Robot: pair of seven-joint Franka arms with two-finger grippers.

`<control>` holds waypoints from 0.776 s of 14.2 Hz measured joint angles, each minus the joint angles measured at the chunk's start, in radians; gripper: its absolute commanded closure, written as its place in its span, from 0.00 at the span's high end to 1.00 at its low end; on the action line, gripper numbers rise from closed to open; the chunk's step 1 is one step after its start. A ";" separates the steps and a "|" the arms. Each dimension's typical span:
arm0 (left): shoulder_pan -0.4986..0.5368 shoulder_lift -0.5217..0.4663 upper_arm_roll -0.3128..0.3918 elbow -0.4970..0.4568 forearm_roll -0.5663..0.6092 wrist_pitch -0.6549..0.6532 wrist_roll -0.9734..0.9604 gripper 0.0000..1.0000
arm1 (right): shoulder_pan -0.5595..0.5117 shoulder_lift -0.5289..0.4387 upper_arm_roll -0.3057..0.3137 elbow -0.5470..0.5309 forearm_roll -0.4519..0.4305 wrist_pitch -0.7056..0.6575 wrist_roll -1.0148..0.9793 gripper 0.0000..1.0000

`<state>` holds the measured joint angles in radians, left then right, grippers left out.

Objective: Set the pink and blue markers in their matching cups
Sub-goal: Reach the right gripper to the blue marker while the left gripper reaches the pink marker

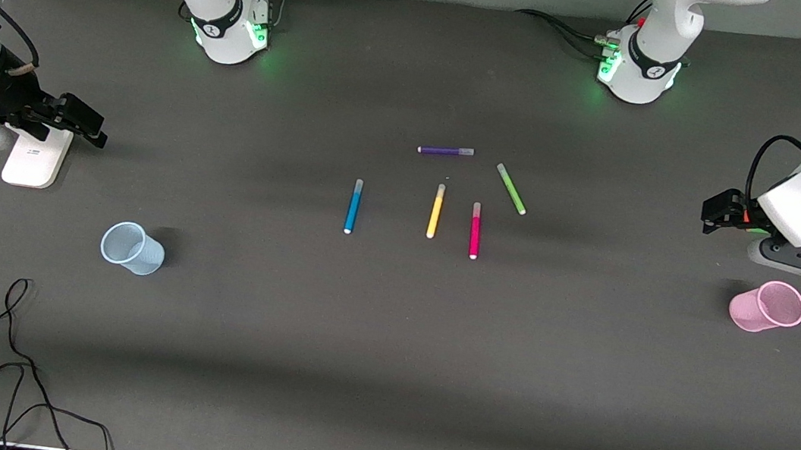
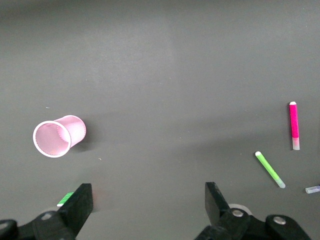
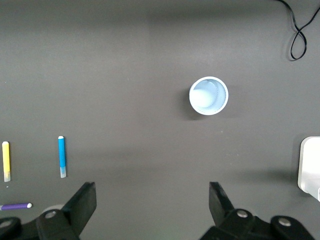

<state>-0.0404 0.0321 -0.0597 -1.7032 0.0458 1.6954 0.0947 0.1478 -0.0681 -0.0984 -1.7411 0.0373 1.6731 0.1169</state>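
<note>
Progress: nothing placed yet; both cups stand empty and all pens lie flat on the table, so by this showing the whole task remains.
Pink marker [image 1: 475, 230]: lies in the pen cluster at mid-table, at about 4 o'clock from the yellow pen [image 1: 436, 211] and just beside it; slim magenta barrel, paler cap, white tip.
Blue marker [image 1: 353, 206]: at the 9 o'clock edge of the cluster, toward the right arm's end; same slim shape, bright blue.
Pink cup [image 1: 769, 306]: upright at the left arm's end of the table, well apart from the pens; pale translucent plastic, finely ribbed wall.
Blue cup [image 1: 132, 247]: upright at the right arm's end; pale translucent tumbler, round open rim.
Other pens: green pen [image 1: 511, 189] lies slanted, purple pen [image 1: 445, 151] at 12 o'clock of the cluster.
Left gripper [image 2: 146, 201]: hovers over bare table near the pink cup; jaws spread wide, nothing between them; arm waits.
Right gripper [image 3: 152, 201]: over the table near the blue cup; jaws likewise apart and empty.
Table [image 1: 382, 376]: dark grey matte cloth; a loose black cable [image 1: 9, 360] lies at its near edge.
</note>
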 measured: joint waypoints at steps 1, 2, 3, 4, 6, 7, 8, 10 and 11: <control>0.000 0.000 0.000 0.000 0.000 0.000 0.000 1.00 | 0.000 0.000 0.000 0.000 0.000 0.000 0.000 1.00; 0.000 0.000 0.000 0.000 0.000 0.000 0.000 1.00 | 0.000 0.001 0.000 0.000 0.000 0.000 0.000 1.00; 0.000 0.000 0.000 0.000 0.000 0.000 0.000 1.00 | 0.000 0.001 0.000 0.000 0.000 0.000 0.000 1.00; 0.000 0.000 0.000 0.000 0.000 0.000 0.001 1.00 | 0.000 0.002 0.000 0.001 0.000 0.000 0.000 1.00; 0.000 0.000 0.000 0.000 0.000 -0.001 0.001 1.00 | 0.000 0.010 0.002 0.006 0.000 0.000 0.000 1.00; 0.000 0.000 0.000 0.000 0.000 -0.001 0.001 1.00 | 0.002 0.020 0.003 0.010 0.000 -0.001 0.000 1.00; 0.000 0.000 0.000 0.000 0.000 -0.004 0.001 1.00 | 0.002 0.036 0.004 0.014 0.003 -0.001 0.000 1.00; 0.000 0.001 0.000 0.000 0.000 -0.014 0.001 1.00 | 0.005 0.083 0.006 0.028 0.028 -0.001 0.000 1.00; 0.000 0.002 0.000 0.000 0.000 -0.023 0.001 1.00 | 0.016 0.119 0.007 0.049 0.046 0.001 0.000 1.00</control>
<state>-0.0404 0.0338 -0.0601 -1.7033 0.0460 1.6724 0.0961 0.1641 0.0511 -0.0911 -1.6917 0.0831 1.6743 0.1169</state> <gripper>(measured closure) 0.000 0.000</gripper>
